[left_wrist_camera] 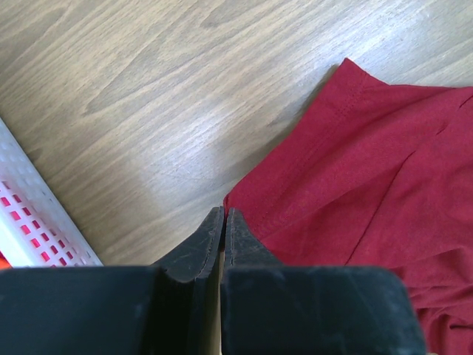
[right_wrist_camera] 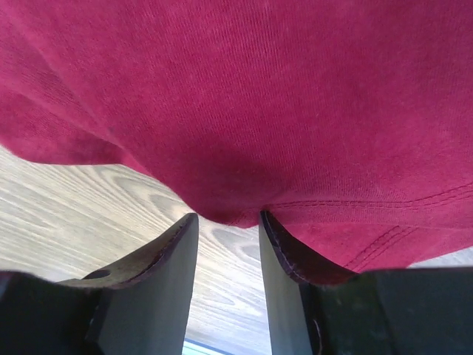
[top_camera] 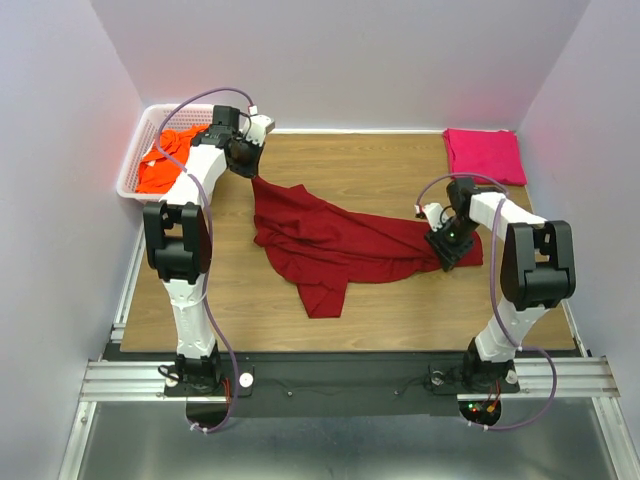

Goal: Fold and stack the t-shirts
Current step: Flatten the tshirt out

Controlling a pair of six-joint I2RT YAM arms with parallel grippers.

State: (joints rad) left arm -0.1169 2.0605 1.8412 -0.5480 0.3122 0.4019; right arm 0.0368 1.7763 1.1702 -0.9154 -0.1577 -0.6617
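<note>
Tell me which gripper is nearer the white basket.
Left. The left gripper is just beside the basket; the right gripper is across the table, at the dark red shirt's opposite end.

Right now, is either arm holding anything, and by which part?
The left gripper pinches the dark red shirt by a corner. The right gripper straddles a fold by the hem; it has not gripped it yet.

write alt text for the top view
A dark red t-shirt sprawls across a wooden table, its ends at the left gripper and right gripper. An orange t-shirt sits in a white basket back left; a folded pink t-shirt back right.
</note>
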